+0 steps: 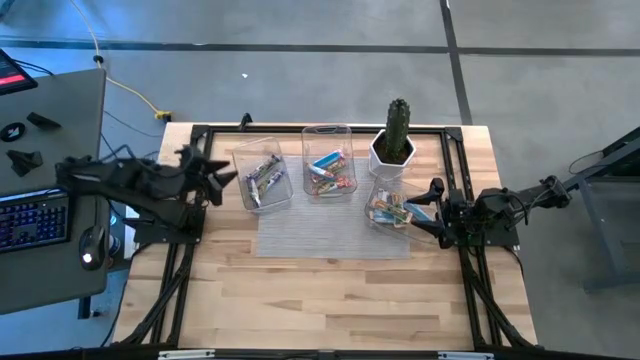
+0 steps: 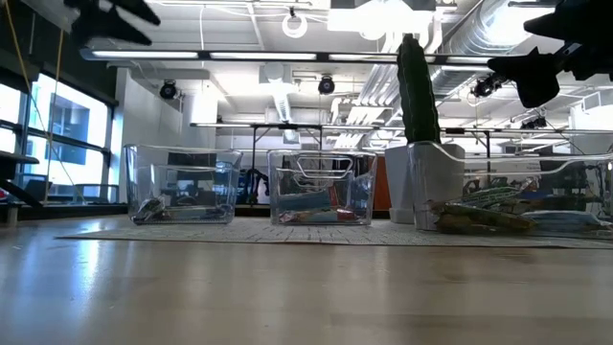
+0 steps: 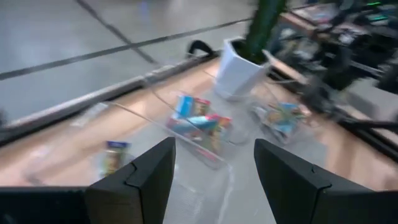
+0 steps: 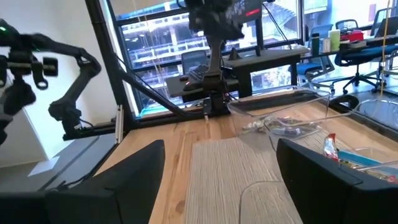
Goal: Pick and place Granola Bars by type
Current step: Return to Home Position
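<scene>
Granola bars lie inside three clear bins on a grey mat point(image 1: 335, 238). The left bin point(image 1: 262, 180) holds purple-silver bars point(image 1: 264, 176). In the middle bin point(image 1: 328, 172) are blue and red bars point(image 3: 198, 118). Green-tan and blue bars point(image 1: 392, 209) lie in the right bin point(image 1: 395, 208). My left gripper point(image 1: 222, 176) hangs open in the air at the table's left side, beside the left bin, nothing between its fingers point(image 3: 134, 180). My right gripper point(image 1: 432, 207) stands open at the table's right side, next to the right bin, also holding nothing.
A cactus in a white pot point(image 1: 393, 148) stands behind the right bin, close to my right arm. A black frame point(image 1: 300, 128) runs along the table's far and side edges. Bare wood point(image 1: 330, 300) lies in front of the mat. A desk with a keyboard point(image 1: 30, 220) stands to the left.
</scene>
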Robot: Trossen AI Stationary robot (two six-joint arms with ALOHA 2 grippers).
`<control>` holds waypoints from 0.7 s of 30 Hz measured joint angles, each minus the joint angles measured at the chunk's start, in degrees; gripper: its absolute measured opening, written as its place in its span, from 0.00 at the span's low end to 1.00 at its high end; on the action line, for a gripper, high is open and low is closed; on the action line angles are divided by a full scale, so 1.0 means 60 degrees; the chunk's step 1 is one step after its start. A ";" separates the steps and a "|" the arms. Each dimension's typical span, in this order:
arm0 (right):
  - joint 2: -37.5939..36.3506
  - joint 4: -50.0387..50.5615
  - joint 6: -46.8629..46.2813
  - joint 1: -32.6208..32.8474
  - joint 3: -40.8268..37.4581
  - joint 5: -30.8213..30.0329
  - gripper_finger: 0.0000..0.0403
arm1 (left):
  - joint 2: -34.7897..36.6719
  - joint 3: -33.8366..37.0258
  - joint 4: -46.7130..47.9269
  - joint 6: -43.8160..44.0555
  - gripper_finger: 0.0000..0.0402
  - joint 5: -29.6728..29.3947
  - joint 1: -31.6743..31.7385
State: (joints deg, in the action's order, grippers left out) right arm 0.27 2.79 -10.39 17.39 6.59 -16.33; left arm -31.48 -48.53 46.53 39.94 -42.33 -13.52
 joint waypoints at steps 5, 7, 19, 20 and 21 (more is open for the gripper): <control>0.0000 0.0047 0.0057 0.0002 0.0000 0.0032 0.73 | 0.1634 0.2849 -0.2973 -0.0332 0.53 0.0493 0.0000; 0.0000 -0.0011 0.0021 -0.0001 0.0000 0.0032 0.73 | 0.2139 0.3916 -0.4120 -0.0428 0.53 0.0822 0.0000; -0.0004 -0.0163 0.0093 -0.0005 0.0004 0.0672 0.73 | 0.4485 0.6466 -0.6259 -0.2244 0.53 0.2093 -0.0004; -0.0004 -0.0152 0.0130 -0.0005 0.0004 0.0664 0.73 | 0.4730 0.6466 -0.6262 -0.2527 0.53 0.2267 -0.0004; -0.0004 -0.0139 0.0229 -0.0005 0.0004 0.0621 0.73 | 0.4984 0.6466 -0.6260 -0.2772 0.53 0.2366 -0.0004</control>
State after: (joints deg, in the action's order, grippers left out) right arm 0.25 1.95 -9.01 17.37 6.61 -12.60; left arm -1.57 -9.74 8.97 23.31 -28.13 -13.54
